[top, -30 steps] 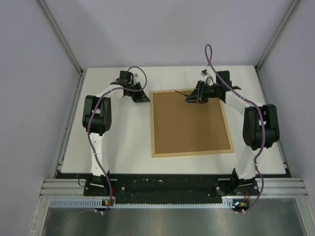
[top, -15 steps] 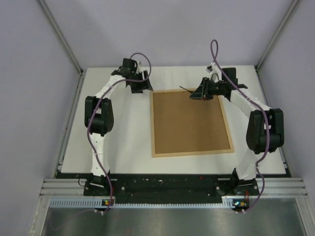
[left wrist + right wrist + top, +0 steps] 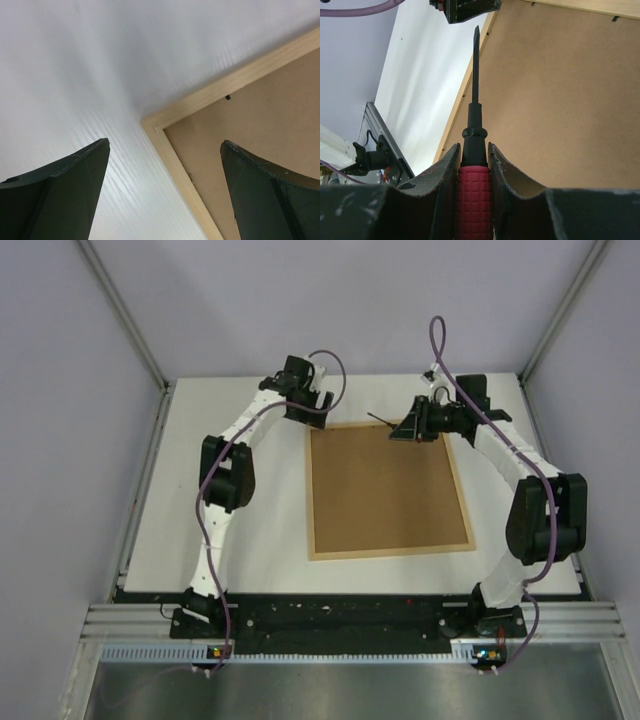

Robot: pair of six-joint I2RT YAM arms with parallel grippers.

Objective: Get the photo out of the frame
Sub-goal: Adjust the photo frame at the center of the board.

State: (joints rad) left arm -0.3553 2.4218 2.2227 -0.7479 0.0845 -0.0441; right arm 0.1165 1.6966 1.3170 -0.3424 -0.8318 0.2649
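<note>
The frame [image 3: 390,552] lies face down on the white table, its brown backing board [image 3: 385,490] turned up. The photo is hidden. My left gripper [image 3: 312,412] hovers open over the frame's far-left corner, and in the left wrist view the pale wood rim [image 3: 175,165] runs between the spread fingers [image 3: 75,185] of that gripper [image 3: 165,141]. My right gripper [image 3: 473,146] is shut on a red-handled screwdriver [image 3: 472,200]. Its black shaft [image 3: 378,420] points left along the far rim, above the backing board [image 3: 560,90].
A small black clip [image 3: 227,97] sits on the far rim's inner edge, with others along it [image 3: 616,19]. The white table [image 3: 250,530] surrounds the frame. Aluminium rails [image 3: 350,625] run along the near edge, and grey walls close in both sides.
My left arm has swung right to the frame's far-left corner and its gripper has opened. My right gripper has carried the screwdriver back toward the far rim.
</note>
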